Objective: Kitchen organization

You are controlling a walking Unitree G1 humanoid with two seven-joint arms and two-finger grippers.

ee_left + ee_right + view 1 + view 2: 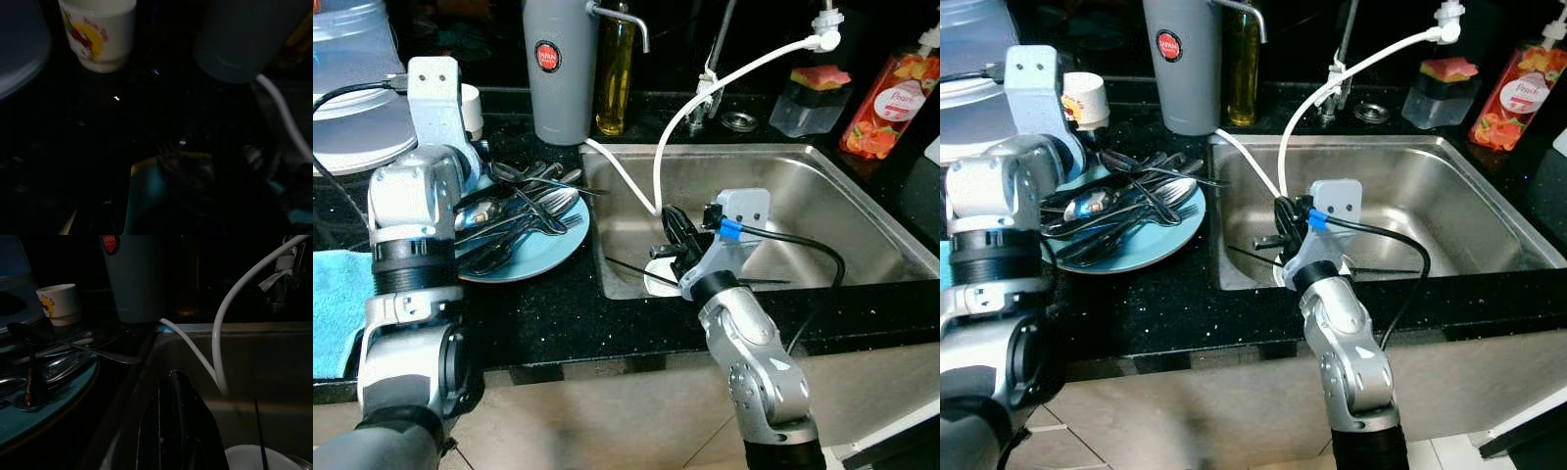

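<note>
A blue plate (546, 257) on the black counter holds a pile of several forks and spoons (524, 206). My left gripper (489, 172) hangs over the plate's far left edge, close to the cutlery. In the left wrist view the plate (146, 196) is dim and a white printed cup (100, 34) stands beyond it. My right gripper (675, 230) is down in the steel sink (842, 196), shut, with nothing seen between its fingers (168, 431). Just below it lie a white dish (656, 282) and a thin black stick (631, 269).
A grey flask (560, 69) and an oil bottle (615, 73) stand behind the sink's left corner. A white hose (724, 78) loops into the sink beside my right gripper. A sponge holder (813, 98) and a soap bottle (886, 98) stand at the back right. A blue towel (337, 304) lies far left.
</note>
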